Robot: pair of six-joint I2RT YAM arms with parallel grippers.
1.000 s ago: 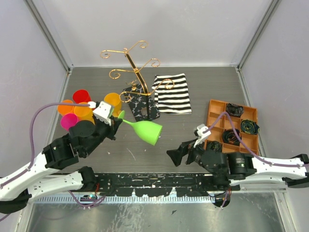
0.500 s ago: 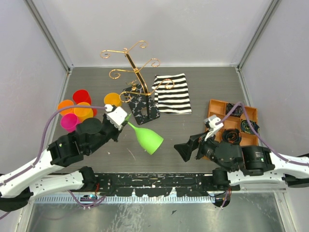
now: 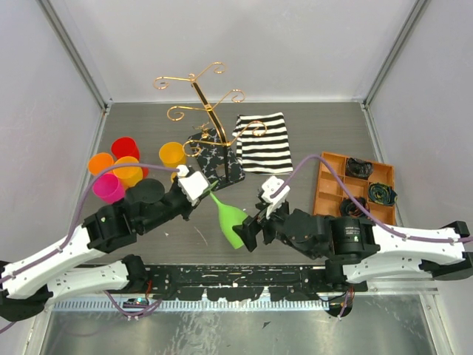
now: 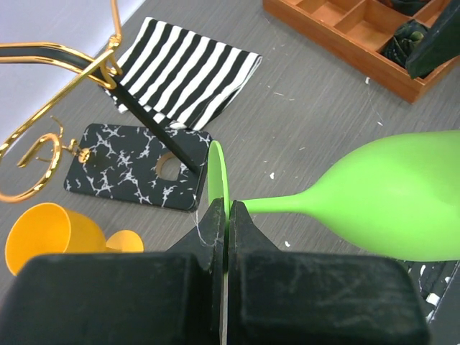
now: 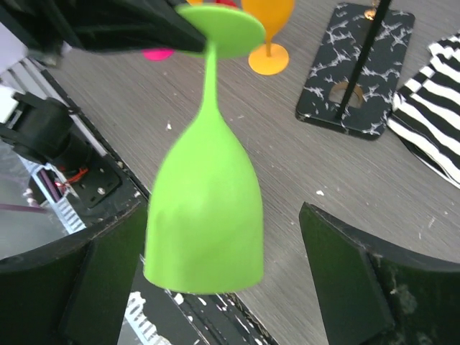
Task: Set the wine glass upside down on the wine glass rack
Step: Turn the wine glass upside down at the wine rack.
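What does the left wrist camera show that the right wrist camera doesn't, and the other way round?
Left wrist only: the orange tray and the curled gold arms of the wine glass rack.

Right wrist only: both fingers of the right gripper, open on either side of the glass bowl with gaps showing.

Both: the green wine glass pinched by its foot in the shut left gripper, the rack's black veined base, the striped cloth and an orange glass.
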